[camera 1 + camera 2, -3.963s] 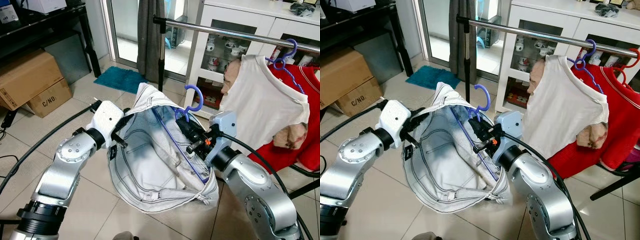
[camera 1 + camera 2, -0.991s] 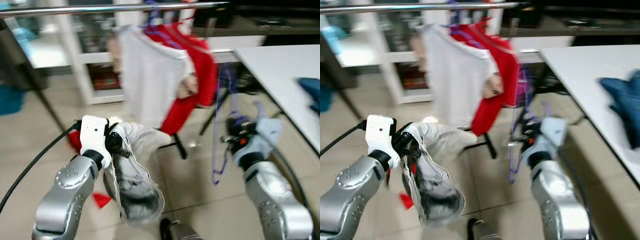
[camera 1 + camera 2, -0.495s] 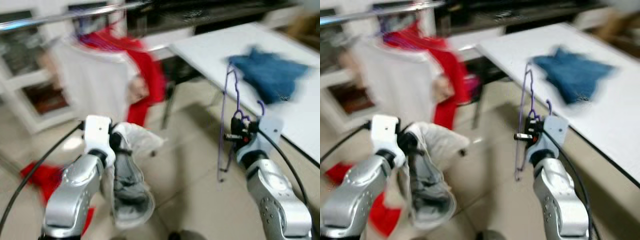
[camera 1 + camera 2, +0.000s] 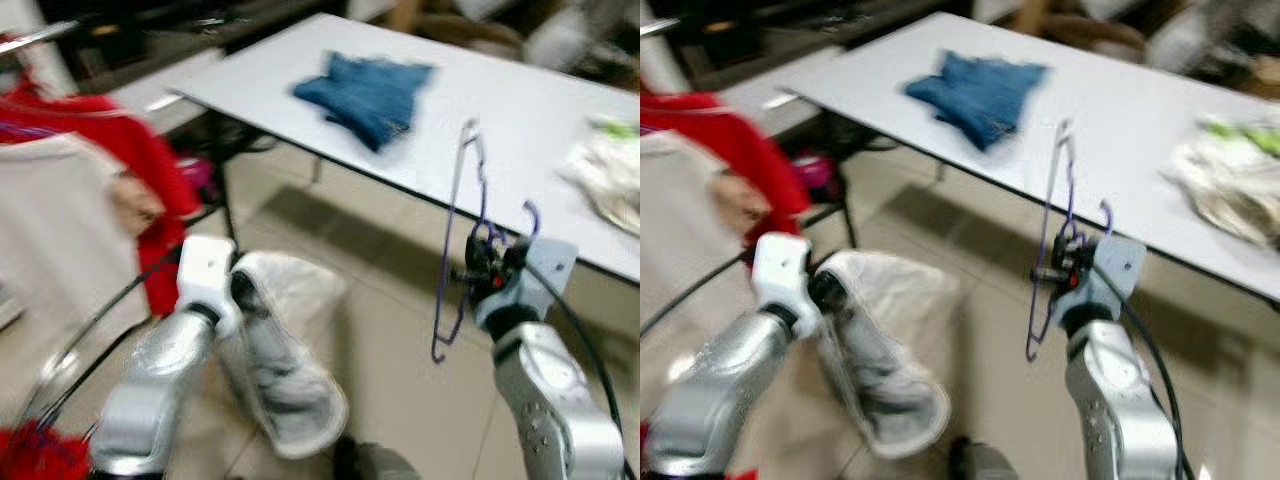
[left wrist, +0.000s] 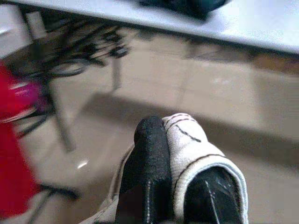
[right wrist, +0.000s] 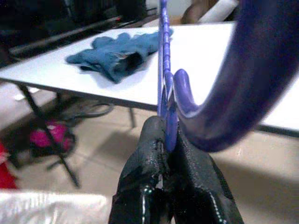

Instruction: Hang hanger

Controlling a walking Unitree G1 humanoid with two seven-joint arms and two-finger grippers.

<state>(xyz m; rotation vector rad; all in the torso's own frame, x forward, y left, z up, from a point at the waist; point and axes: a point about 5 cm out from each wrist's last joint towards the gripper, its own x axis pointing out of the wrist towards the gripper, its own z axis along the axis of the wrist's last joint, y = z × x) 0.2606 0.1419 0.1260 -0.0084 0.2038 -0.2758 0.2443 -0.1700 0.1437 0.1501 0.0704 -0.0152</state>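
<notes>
Head views are blurring, so the robot is likely turning or walking mid-carry. The right gripper (image 6: 164, 144) is gripping the purple hanger (image 4: 458, 240) near the base of its hook, jaws closed tight on the thin plastic, the frame standing edge-on and dangling down in front of the white desk (image 4: 520, 110) edge. The left gripper (image 5: 175, 154) is pinching a fold of the pale denim garment (image 4: 285, 370), jaws clamped on the cloth, the rest sagging toward the floor between the arms. The hanger is bare, well apart from the garment. On the desk a blue cloth (image 4: 370, 90) is lying near the left end, and a whitish-green bundle (image 4: 1230, 175) is sitting toward the robot's right. A red shirt (image 4: 120, 150) and a white shirt (image 4: 50, 230) are hanging at the left edge of the head view, beside a dark stand leg. Judging by this, the step in hand is transport with hanger and garment held separately; nothing is hung yet. The next move probably calls for turning further toward the white desk, away from the hanging clothes, keeping the grip firm so the hanger is not swinging.
</notes>
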